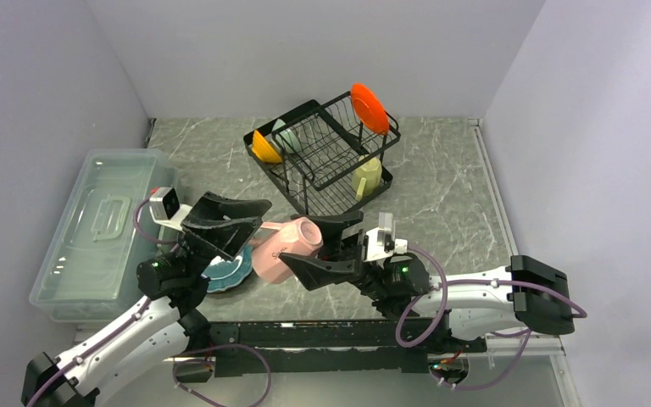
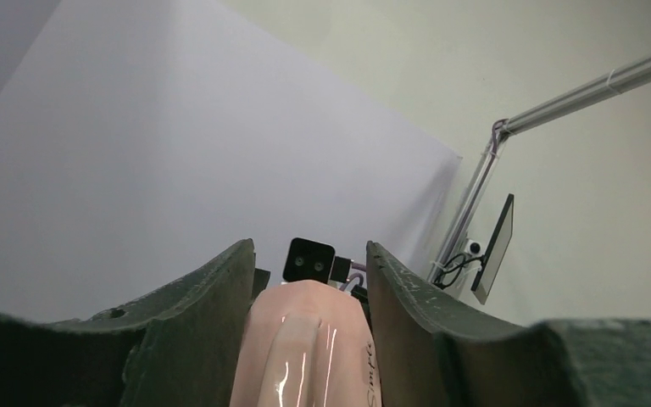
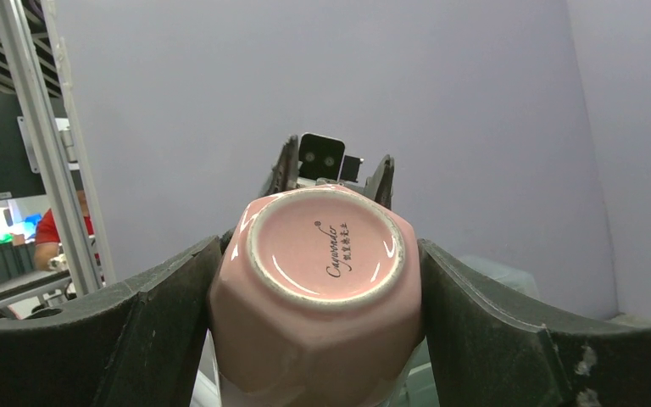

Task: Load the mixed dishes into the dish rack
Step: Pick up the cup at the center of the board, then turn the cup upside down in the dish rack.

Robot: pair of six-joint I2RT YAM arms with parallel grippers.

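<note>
Top view: the dish rack stands on the worktop toward 12 o'clock. It carries the small orange-red plate upright at its 1 o'clock corner, the orange-yellow bowl and pale green bowl at its 10 o'clock end, and the pale yellow mug at its 4 o'clock side. A clear lidded bin lies at 9 o'clock. The pink mug is on its side between the two arms at 6 o'clock from the rack, well apart from it. The left tool meets the mug from 9 o'clock and the right tool from 3 o'clock. A teal plate lies partly hidden beneath the left tool. Left wrist view: the pink mug sits between the fingers of the left tool, one finger along each side. Whether they press on it or merely flank it cannot be told. Right wrist view: the base of the pink mug faces the camera. The right tool is closed on the mug, with a finger touching its wall at 9 o'clock and another at 3 o'clock. The left tool's fingers show behind the mug at 12 o'clock.
</note>
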